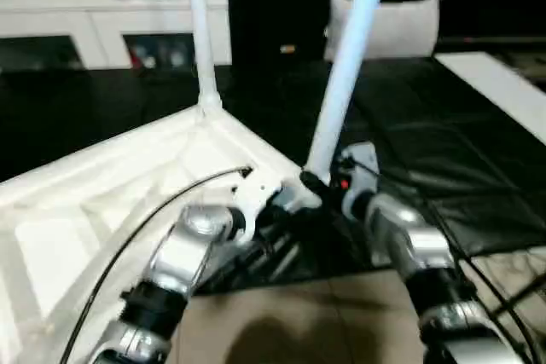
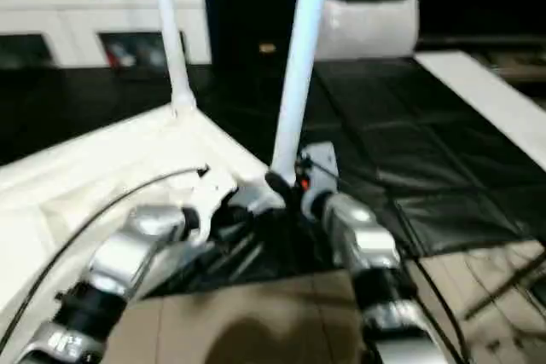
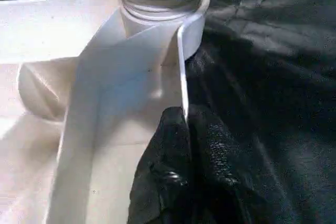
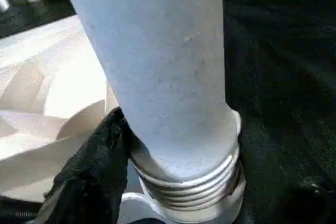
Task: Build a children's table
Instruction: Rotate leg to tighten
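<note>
The white tabletop (image 1: 102, 185) lies upside down on a black mat, ribbed underside up. One white leg (image 1: 199, 31) stands upright in its far corner socket. A second leg (image 1: 345, 66) rises, tilted, from the near corner socket. Its threaded end (image 4: 194, 187) sits at that socket's mouth. My right gripper (image 1: 317, 183) is closed around this leg just above the thread, and one black finger (image 4: 89, 177) presses its side. Just left of that corner, my left gripper (image 3: 185, 129) is shut on the tabletop's thin rim (image 3: 181, 61).
The black mat (image 1: 444, 151) spreads to the right and behind, with tan floor (image 1: 299, 321) in front. A white cabinet (image 1: 94, 23) stands at the back left, a white cushion (image 1: 397, 27) behind the legs, and a white board (image 1: 503, 83) at the far right.
</note>
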Robot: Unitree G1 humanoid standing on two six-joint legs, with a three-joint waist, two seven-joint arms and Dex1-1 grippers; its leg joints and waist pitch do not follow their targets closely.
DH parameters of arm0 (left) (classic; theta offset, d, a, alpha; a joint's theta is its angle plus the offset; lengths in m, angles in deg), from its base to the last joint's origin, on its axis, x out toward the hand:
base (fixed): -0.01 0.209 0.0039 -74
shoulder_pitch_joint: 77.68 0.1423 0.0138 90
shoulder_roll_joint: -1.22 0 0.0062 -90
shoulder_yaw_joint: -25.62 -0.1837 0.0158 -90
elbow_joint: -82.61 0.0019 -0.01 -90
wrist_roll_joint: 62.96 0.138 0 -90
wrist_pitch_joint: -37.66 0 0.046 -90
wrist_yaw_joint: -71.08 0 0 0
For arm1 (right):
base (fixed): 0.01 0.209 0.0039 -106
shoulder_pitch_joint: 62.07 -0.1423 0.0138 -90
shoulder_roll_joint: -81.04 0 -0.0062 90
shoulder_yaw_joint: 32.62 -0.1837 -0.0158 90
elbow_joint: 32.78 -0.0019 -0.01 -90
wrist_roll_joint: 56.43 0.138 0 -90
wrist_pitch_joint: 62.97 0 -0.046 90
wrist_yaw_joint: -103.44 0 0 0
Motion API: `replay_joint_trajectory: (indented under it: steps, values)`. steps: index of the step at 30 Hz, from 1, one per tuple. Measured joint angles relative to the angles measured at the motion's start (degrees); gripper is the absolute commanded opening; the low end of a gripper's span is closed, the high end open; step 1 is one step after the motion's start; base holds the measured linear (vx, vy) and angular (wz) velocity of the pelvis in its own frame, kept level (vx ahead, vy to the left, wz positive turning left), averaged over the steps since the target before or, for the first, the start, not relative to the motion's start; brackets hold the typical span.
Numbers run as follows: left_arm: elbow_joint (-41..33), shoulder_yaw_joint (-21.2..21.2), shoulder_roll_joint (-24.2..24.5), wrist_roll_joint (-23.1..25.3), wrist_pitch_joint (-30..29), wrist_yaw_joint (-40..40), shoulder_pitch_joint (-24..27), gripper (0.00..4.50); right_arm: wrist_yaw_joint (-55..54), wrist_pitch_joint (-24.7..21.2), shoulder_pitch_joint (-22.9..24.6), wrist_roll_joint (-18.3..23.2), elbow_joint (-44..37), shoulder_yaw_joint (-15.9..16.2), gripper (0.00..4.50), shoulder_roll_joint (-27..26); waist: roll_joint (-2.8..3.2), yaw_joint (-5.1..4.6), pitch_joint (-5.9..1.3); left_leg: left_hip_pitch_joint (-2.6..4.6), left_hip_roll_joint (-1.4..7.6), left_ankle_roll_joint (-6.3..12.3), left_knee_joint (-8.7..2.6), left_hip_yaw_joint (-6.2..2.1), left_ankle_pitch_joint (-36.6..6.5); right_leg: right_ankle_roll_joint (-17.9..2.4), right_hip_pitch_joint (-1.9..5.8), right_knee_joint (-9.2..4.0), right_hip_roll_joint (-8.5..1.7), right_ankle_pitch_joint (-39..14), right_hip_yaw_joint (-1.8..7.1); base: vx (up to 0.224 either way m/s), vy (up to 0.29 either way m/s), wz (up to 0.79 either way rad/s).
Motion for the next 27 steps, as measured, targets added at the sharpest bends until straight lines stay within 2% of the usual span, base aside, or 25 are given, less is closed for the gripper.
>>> replay_joint_trajectory:
  steps: [1, 2, 3, 4, 5, 6, 7, 8, 9, 10, 11, 12, 13, 16, 20, 23, 25, 27]
  values:
    - [0.0, -0.6, 0.2, 0.1, 0.1, 0.0, -0.4, 0.00, -0.1, 0.4, 0.6, 0.5, 0.5, -1.1, 3.36, -0.6, 0.56, 0.40, 0.37, -0.16, 0.40, -0.09, -0.50, -0.01, 0.0, 0.4, 0.16, 1.17, 0.16, -1.3, 0.19, 0.000, 0.000, 0.00]
    - [-0.1, -1.0, 0.5, 0.3, 0.2, 0.0, -0.4, 0.00, 0.0, 0.6, 0.9, 0.7, 0.6, -1.3, 3.43, -0.6, -0.36, 0.55, 0.27, -0.01, 0.29, -0.09, -0.60, 0.84, 0.0, 0.0, 0.01, 2.77, 0.16, -1.7, 2.65, 0.000, 0.000, 0.00]
    - [-0.1, -1.7, 1.1, 0.3, 0.4, -0.1, -0.7, 0.00, 0.2, 0.5, 0.9, 0.7, 0.7, -1.6, 3.58, -0.5, -1.41, 0.77, 0.24, 0.53, -0.04, -0.13, -0.57, 1.65, 0.0, -0.2, -0.20, 3.37, 0.03, -0.7, 4.12, 0.027, -0.069, 0.23]
    - [0.0, -2.1, 1.5, 0.3, 0.6, -0.1, -0.7, 0.00, 0.4, 0.9, 1.0, 0.8, 1.0, -1.6, 3.72, -0.4, -2.41, 1.54, 0.29, 1.39, -0.78, -0.20, -0.69, 1.75, 0.0, 0.1, -0.57, 3.65, 0.05, 0.4, 5.32, 0.059, -0.103, 0.13]
    - [0.0, -2.2, 1.8, 0.4, 0.6, -0.1, -0.9, 0.00, 0.6, 1.3, 1.0, 0.8, 1.3, -1.6, 3.77, -0.1, -2.43, 1.74, 0.15, 1.61, -0.85, -0.23, -0.77, 1.74, 0.0, 0.1, -0.60, 3.51, 0.04, 0.4, 5.26, 0.059, -0.103, 0.13]
    - [0.0, -2.3, 2.0, 0.3, 0.8, -0.2, -1.1, 0.00, 1.1, 1.7, 1.0, 0.9, 1.5, -1.5, 3.77, 0.4, -1.95, 2.23, 0.29, 1.28, -0.83, -0.20, -0.78, 1.44, -0.1, 0.1, -0.80, 3.13, 0.00, 0.4, 4.79, 0.030, -0.051, -0.09]
    - [0.0, -2.4, 2.2, 0.2, 1.1, -0.9, -1.4, 0.00, 2.1, 1.9, 1.5, 0.9, 1.6, -1.3, 3.81, 1.0, -1.39, 2.90, 0.25, 0.50, -0.87, -0.22, -1.15, 1.03, 0.0, 0.1, -0.84, 2.55, -0.08, 0.4, 4.20, 0.081, 0.010, -0.21]
    - [0.1, -2.5, 2.5, 0.1, 1.5, -1.6, -1.9, 0.00, 3.2, 2.4, 2.5, 0.9, 1.1, -1.1, 3.99, 1.6, -0.73, 3.26, -0.09, -0.09, -0.84, -0.61, -1.87, 0.87, 0.9, 0.1, -1.16, 2.29, -0.06, 0.5, 4.01, 0.081, 0.010, -0.21]
    - [0.2, -2.5, 2.7, -0.3, 2.0, -2.4, -2.2, 0.00, 4.8, 3.0, 3.3, 1.3, 0.3, -1.1, 4.13, 2.3, -0.74, 3.45, -0.17, -0.54, -0.74, -0.72, -2.42, 0.85, 2.4, 0.0, -1.48, 2.11, 0.04, 0.8, 3.92, 0.089, 0.007, 0.05]
    - [0.6, -2.7, 3.0, -0.5, 3.0, -3.4, -2.8, 0.00, 6.5, 3.1, 3.8, 1.3, -0.7, -1.0, 4.20, 3.5, -0.86, 3.94, -0.33, -0.65, -0.41, -0.79, -2.71, 1.34, 4.4, -0.6, -1.90, 2.04, 0.26, 2.5, 4.22, 0.030, -0.017, 0.24]
    - [1.2, -2.9, 3.2, -0.7, 3.6, -4.0, -3.3, 0.00, 7.7, 3.1, 4.1, 1.2, -1.4, -1.0, 4.24, 4.4, -1.04, 4.15, -0.29, -0.76, -0.37, -0.70, -2.48, 1.80, 4.5, -0.7, -2.09, 2.25, 0.43, 3.5, 5.00, 0.030, -0.017, 0.24]
    - [1.6, -3.4, 3.8, -0.7, 4.6, -4.8, -3.6, 0.00, 9.5, 3.2, 5.1, 1.2, -2.8, -0.7, 4.30, 5.4, -1.02, 4.34, -0.30, -0.96, -0.34, -0.71, -2.73, 1.98, 4.5, -0.6, -2.11, 2.03, 0.70, 3.4, 5.46, 0.000, 0.000, 0.00]
    - [2.0, -3.5, 5.3, -0.8, 5.6, -6.0, -4.2, 0.00, 11.7, 3.4, 6.3, 1.3, -4.1, -0.3, 4.30, 6.2, -0.95, 4.46, -0.33, -1.08, -0.27, -0.72, -3.06, 2.09, 4.5, -0.4, -2.25, 1.76, 0.74, 3.3, 5.46, 0.000, 0.000, 0.00]
    - [3.4, -4.0, 8.9, -0.8, 8.6, -9.1, -5.6, 0.00, 17.5, 4.7, 9.4, 1.3, -6.7, 0.7, 4.41, 10.5, -0.83, 4.64, -0.38, -1.59, -0.14, -0.70, -3.11, 2.19, 4.5, -0.7, -2.66, 1.76, 0.81, 3.5, 5.45, 0.000, 0.000, 0.00]
    - [5.1, -5.0, 12.4, -0.5, 12.3, -13.6, -7.0, 0.00, 24.6, 6.6, 10.2, 1.4, -10.5, 1.5, 4.41, 15.7, -0.67, 4.29, -0.42, -2.03, -0.05, -0.31, -3.11, 2.42, 4.7, -0.7, -3.15, 1.77, 0.83, 3.5, 5.49, 0.000, 0.000, 0.00]
    - [6.2, -6.1, 14.9, -0.5, 15.9, -17.2, -7.6, 0.00, 28.9, 8.1, 10.2, 1.1, -13.5, 2.8, 4.41, 19.0, -0.66, 4.43, -0.45, -2.06, 0.05, -0.27, -3.11, 2.46, 4.7, -0.7, -3.23, 1.79, 0.91, 3.4, 5.46, 0.000, 0.000, 0.00]
    - [7.3, -7.4, 17.5, -0.5, 20.3, -21.2, -8.2, 0.00, 32.1, 10.1, 10.1, -0.1, -14.3, 5.1, 4.41, 20.7, -0.64, 4.61, -0.48, -2.03, 0.11, -0.27, -3.10, 2.46, 4.7, -0.7, -3.22, 1.82, 0.96, 3.4, 5.45, 0.000, 0.000, 0.00]
    - [7.9, -7.9, 18.8, -0.4, 22.5, -23.5, -8.4, 0.00, 33.9, 10.6, 10.1, -0.7, -14.3, 6.2, 4.41, 21.0, -0.53, 4.71, -0.55, -1.99, 0.12, -0.28, -3.09, 2.48, 4.7, -0.7, -3.18, 1.83, 0.95, 3.4, 5.45, 0.000, 0.000, 0.00]
